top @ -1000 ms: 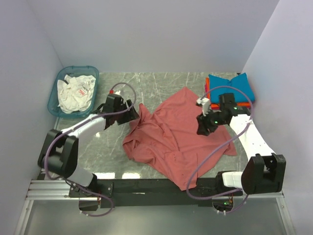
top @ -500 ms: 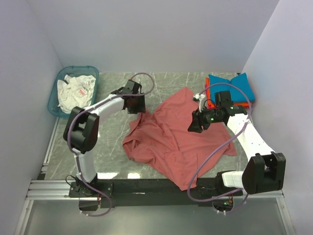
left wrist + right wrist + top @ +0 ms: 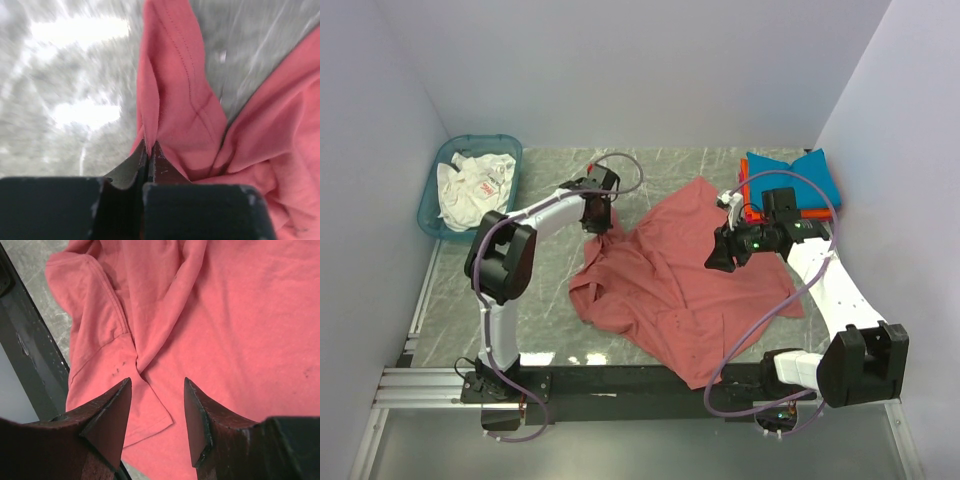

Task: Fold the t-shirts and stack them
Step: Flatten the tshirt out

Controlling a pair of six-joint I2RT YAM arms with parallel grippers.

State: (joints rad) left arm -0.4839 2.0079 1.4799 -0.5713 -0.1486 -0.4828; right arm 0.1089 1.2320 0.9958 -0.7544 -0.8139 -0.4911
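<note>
The dusty-red t-shirt (image 3: 680, 275) lies crumpled and spread over the middle of the marble table. My left gripper (image 3: 600, 222) is at its upper left corner, shut on a raised fold of the red cloth (image 3: 175, 95); the cloth runs up out of the pinched tips of the gripper (image 3: 148, 145). My right gripper (image 3: 716, 258) hovers over the shirt's right half, open, with nothing between its fingers (image 3: 157, 382); below it lie a sleeve and flat red cloth (image 3: 240, 315). A folded teal-blue t-shirt (image 3: 800, 175) rests on a folded orange one (image 3: 748, 207) at the back right.
A translucent teal basket (image 3: 432, 200) holding white cloth (image 3: 472, 190) stands at the back left. The black front rail (image 3: 620, 380) runs along the near edge, also seen in the right wrist view as a dark rail (image 3: 30, 355). Walls close in on both sides.
My left arm lowered at the shirt's upper left corner and its gripper closed on a fold. My right gripper shifted slightly left and stayed open.
</note>
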